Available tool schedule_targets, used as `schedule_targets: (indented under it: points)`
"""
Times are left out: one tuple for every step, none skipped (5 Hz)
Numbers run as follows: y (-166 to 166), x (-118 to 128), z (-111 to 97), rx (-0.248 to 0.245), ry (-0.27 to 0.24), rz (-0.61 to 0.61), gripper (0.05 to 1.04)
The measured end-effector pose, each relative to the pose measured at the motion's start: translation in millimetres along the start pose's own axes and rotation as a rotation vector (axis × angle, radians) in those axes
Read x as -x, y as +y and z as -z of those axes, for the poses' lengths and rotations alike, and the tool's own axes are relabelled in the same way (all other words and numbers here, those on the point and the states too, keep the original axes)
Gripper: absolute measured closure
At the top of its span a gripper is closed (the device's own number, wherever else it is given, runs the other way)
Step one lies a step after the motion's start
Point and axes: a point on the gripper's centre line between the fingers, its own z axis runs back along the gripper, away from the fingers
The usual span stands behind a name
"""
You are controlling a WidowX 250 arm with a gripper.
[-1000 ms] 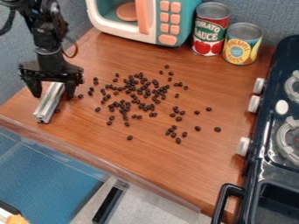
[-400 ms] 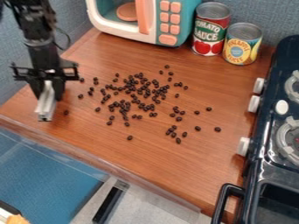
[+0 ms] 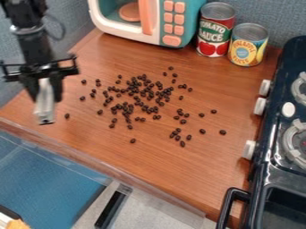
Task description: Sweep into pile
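- While the black gripper [image 3: 44, 90] hung over one end of the wooden counter [image 3: 161, 165], it had a metal bar [image 3: 44, 108] clamped between its fingers.
- Dark beans [image 3: 150, 95] lay loosely scattered mid-counter, a stray one near the bar.
- Two cans [image 3: 216, 30] stood beside the toy microwave [image 3: 170, 22].

Small dark beans [image 3: 143, 94] lie loosely scattered over the middle of the counter [image 3: 149, 174], strays trailing towards four o'clock. Over at nine o'clock, a slim silvery metal bar [image 3: 44, 106] slants down from the claw [image 3: 44, 91].
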Motion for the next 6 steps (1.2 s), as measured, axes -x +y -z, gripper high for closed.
schedule_targets:
  points:
    - [-54, 12, -3, 0.068, 0.009, -0.041, 0.698]
    - [-104, 3, 3, 0.178, 0.002, -0.231, 0.698]
    - [-141, -17, 7, 0.272, -0.022, -0.47, 0.698]
    - [-167, -42, 13, 0.322, -0.064, -0.628, 0.698]
    - [-191, -63, 26, 0.334, -0.088, -0.707, 0.698]
    - [-210, -78, 32, 0.334, -0.133, -0.703, 0.698]
